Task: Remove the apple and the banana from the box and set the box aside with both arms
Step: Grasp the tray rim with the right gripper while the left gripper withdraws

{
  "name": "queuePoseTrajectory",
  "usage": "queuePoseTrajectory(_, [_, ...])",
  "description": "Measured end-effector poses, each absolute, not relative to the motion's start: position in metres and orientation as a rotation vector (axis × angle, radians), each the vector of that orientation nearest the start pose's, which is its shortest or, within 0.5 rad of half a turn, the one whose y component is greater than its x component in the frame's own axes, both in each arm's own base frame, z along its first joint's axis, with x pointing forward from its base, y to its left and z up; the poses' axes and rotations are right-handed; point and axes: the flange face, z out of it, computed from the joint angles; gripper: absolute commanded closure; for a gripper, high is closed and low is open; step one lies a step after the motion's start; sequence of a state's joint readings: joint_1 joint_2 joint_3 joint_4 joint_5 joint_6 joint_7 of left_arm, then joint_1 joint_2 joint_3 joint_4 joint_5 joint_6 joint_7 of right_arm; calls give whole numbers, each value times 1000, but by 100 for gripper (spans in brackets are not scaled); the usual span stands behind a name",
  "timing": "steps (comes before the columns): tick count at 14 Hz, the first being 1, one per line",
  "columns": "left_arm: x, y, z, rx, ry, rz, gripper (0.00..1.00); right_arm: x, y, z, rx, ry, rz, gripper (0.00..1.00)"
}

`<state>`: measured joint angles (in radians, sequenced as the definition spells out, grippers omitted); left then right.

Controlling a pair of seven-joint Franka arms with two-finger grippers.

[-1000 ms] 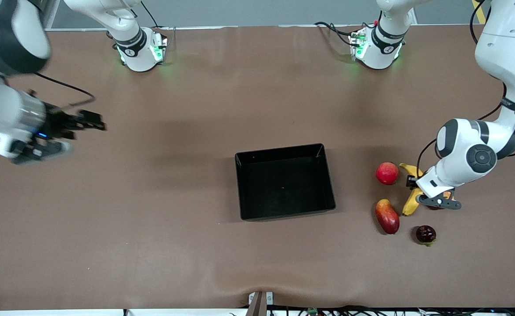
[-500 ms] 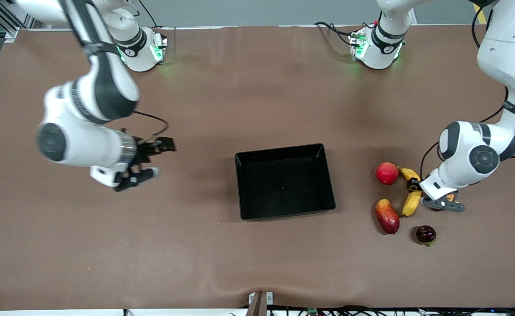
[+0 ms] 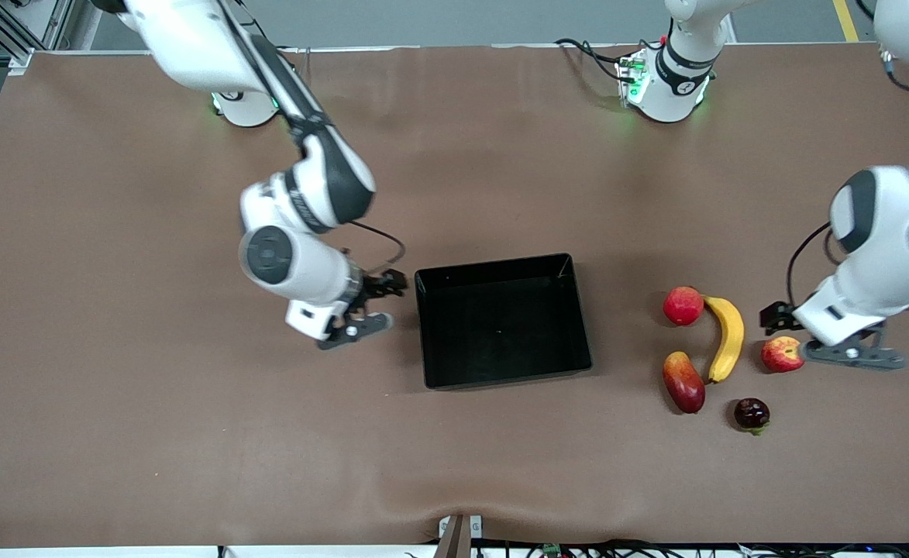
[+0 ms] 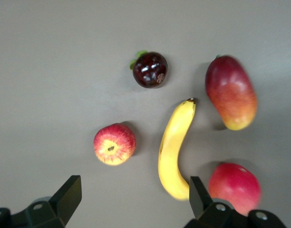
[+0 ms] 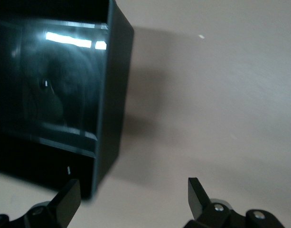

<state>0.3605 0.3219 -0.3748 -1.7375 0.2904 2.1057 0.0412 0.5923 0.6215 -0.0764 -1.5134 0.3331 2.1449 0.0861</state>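
Observation:
The black tray sits mid-table, empty. The yellow banana lies toward the left arm's end, with the red apple beside it. My left gripper is open and empty, above the table just beside the apple. In the left wrist view the apple and the banana lie past the open gripper. My right gripper is open and empty, beside the tray's wall at the right arm's end. The right wrist view shows that tray wall past the open gripper.
A plain red round fruit, a red-orange mango and a dark purple fruit lie around the banana. They also show in the left wrist view: the red fruit, the mango and the dark fruit.
My right arm has swept from its end of the table to the tray's side. My left gripper has pulled away from the banana toward the left arm's end, uncovering the apple.

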Motion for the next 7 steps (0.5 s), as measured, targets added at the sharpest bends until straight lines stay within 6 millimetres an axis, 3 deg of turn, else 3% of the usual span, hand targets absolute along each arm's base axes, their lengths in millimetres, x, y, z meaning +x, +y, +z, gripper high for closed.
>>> queuePoseTrajectory(3, [649, 14, 492, -2975, 235, -111, 0, 612, 403, 275, -2887, -333, -10, 0])
queuePoseTrajectory(4, [650, 13, 513, -2972, 226, -133, 0, 615, 409, 268, -2888, -322, -15, 23])
queuePoseTrajectory(5, [652, 13, 530, -2970, 219, -165, 0, 618, 414, 261, -2889, -299, -25, 61])
queuePoseTrajectory(6, [653, 13, 543, -2970, 215, -192, 0, 622, 418, 252, -2890, -265, -45, 88])
queuePoseTrajectory(7, [653, 10, 554, -2973, 212, -213, 0, 625, 421, 243, -2889, -230, -67, 100])
